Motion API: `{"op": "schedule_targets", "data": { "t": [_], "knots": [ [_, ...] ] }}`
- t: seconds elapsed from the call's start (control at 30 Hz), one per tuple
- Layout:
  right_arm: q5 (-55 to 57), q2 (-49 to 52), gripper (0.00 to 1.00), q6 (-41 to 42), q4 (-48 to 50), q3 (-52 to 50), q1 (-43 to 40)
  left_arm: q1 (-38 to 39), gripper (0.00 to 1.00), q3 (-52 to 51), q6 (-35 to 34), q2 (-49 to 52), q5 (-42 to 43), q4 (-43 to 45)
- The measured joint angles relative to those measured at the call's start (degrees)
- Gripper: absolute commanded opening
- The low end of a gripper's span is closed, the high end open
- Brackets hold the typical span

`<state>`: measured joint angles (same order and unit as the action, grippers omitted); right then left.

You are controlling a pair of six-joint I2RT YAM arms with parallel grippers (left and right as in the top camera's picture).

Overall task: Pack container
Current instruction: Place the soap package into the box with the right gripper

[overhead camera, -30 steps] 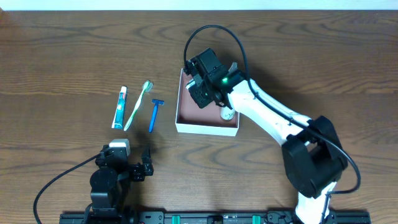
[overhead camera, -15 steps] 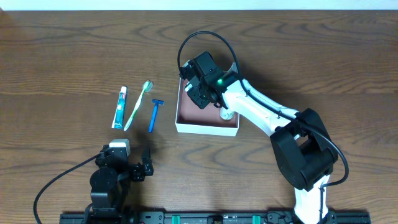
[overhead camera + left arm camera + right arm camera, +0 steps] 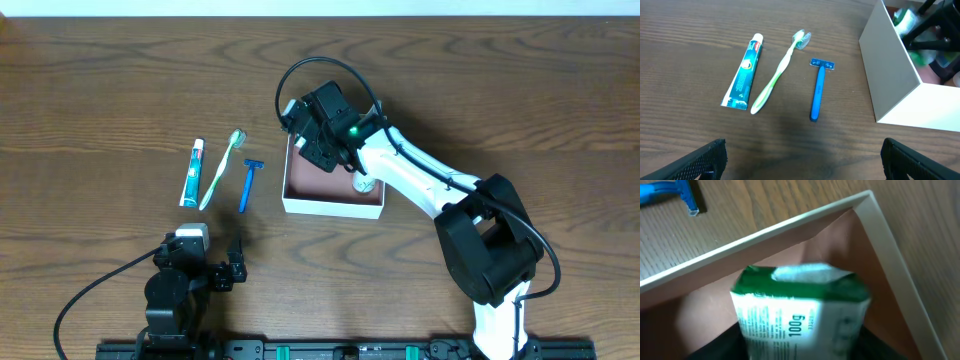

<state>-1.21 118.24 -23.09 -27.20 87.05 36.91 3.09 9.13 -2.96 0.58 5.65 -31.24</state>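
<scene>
On the wooden table [image 3: 500, 80], where the container [image 3: 330, 207] lies right of the razor [image 3: 247, 185], the green-and-white packet [image 3: 800, 305] being released by the right gripper [image 3: 312, 140] should come down clear of the far left corner walls, while the left gripper [image 3: 802, 160] is parked with fingers apart.

From above, the right gripper [image 3: 300, 118] sits under its own wrist, so its jaws and the container's [image 3: 335, 207] far-left corner are hidden. In the right wrist view the pack [image 3: 800, 310] runs off the bottom edge, its print blurred apart from "100g". The razor [image 3: 670, 192] is cut off at the top-left.
</scene>
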Motion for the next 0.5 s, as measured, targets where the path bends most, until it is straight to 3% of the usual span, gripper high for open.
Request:
{"op": "schedule_targets", "data": {
  "t": [0.2, 0.27, 0.37, 0.5],
  "knots": [
    [0.2, -3.5, 0.72, -1.4, -2.1, 1.8, 0.8, 0.0, 0.98, 0.0, 0.0, 0.0, 0.0, 0.0],
    [0.2, -6.8, 0.79, -1.4, -2.5, 2.3, 1.4, 0.0, 0.98, 0.0, 0.0, 0.0, 0.0, 0.0],
    [0.5, -13.6, 0.99, -1.3, -3.8, 2.8, 2.0, 0.0, 0.98, 0.0, 0.0, 0.0, 0.0, 0.0],
    [3.2, -23.8, 0.99, 3.1, -7.1, 3.6, 1.5, 0.0, 0.98, 0.0, 0.0, 0.0, 0.0, 0.0]
  ]
}}
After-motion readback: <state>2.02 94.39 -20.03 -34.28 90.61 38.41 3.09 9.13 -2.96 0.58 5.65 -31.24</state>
